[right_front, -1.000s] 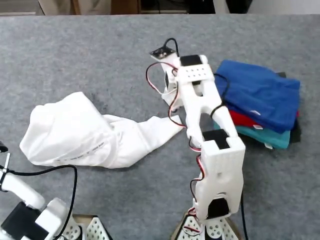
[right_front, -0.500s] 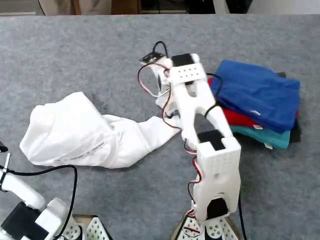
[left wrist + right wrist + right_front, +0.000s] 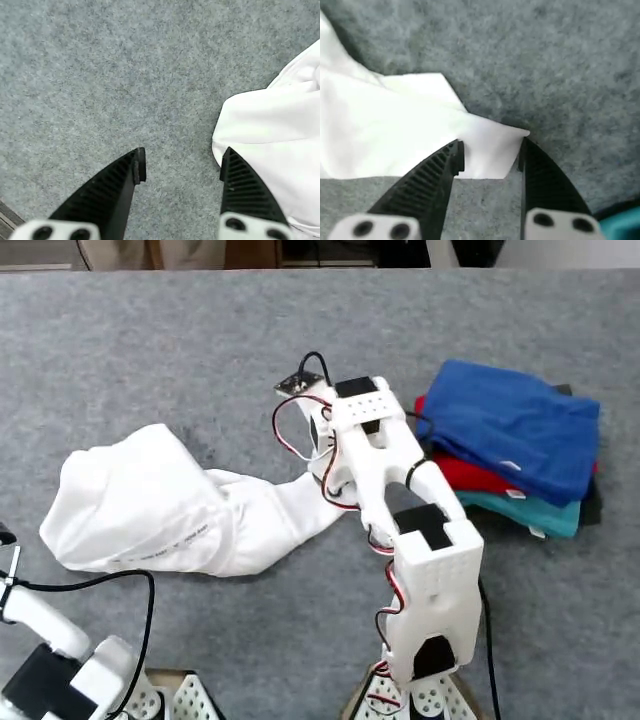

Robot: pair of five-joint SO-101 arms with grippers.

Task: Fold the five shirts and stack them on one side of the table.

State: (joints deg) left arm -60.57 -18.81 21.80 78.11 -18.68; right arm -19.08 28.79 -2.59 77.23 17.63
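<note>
While the grey table [image 3: 150, 330] is laid out whole in the high view, plenty is kept hidden. The sleeve end of the white shirt [image 3: 150, 505] is covered by the right arm [image 3: 425, 550], and that arm's fingers are masked from above by its own wrist. In the stack of folded shirts [image 3: 515, 440] on the right side of the table, the blue top one is seen in full. Red, teal and something dark beneath are shown as thin edges only. The left arm [image 3: 55, 660] is cut off at the near corner.

Now the placement. The white shirt is spread loose and unfolded on the left half of the table, with one sleeve stretched toward the stack. The right gripper [image 3: 490, 150] is held with its jaws parted, and the sleeve's corner is framed squarely between them. Whether the cloth is touched cannot be told. The left gripper [image 3: 183, 157] is spread wide too, with nothing held. Bare table is seen between its fingers, and the shirt's edge is found just beside one of them.

And the change: over the last second the right arm's wrist has been shifted slightly and lowered over the sleeve end. Shirt, stack and left arm are left as they were.
</note>
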